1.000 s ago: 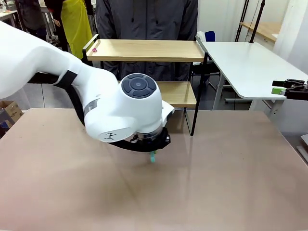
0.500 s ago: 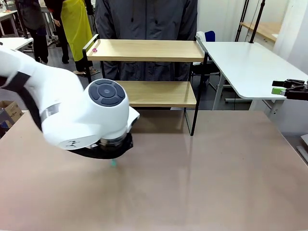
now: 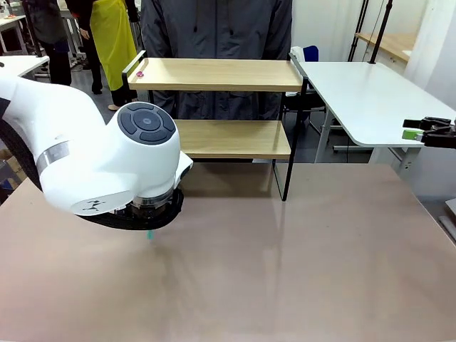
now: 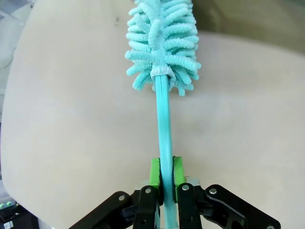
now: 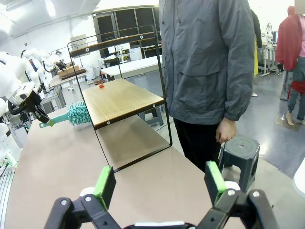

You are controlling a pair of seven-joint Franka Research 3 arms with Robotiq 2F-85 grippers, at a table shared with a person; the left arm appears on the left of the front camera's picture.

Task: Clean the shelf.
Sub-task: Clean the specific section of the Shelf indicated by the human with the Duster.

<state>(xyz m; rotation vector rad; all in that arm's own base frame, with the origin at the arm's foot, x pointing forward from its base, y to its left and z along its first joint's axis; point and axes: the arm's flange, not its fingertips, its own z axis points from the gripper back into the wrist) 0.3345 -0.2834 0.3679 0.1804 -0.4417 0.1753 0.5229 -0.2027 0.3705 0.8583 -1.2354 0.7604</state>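
Here the left gripper (image 4: pixel 166 171) pinches the thin handle of a fluffy teal microfibre duster (image 4: pixel 162 43); the right gripper (image 5: pixel 160 182) gapes wide, empty. The two-tier wooden, black-framed shelf (image 3: pixel 214 74) stands at the far edge of the tan table (image 3: pixel 320 249).

You stand in robotics lab, open hall: white tabletop (image 3: pixel 370 92) beside yours, black stand poles (image 3: pixel 380 30) behind, dark cabinets (image 5: pixel 119 19) at back, grey stool (image 5: pixel 240 148) on polished floor (image 5: pixel 276 143), ceiling strip light (image 5: pixel 50 8).
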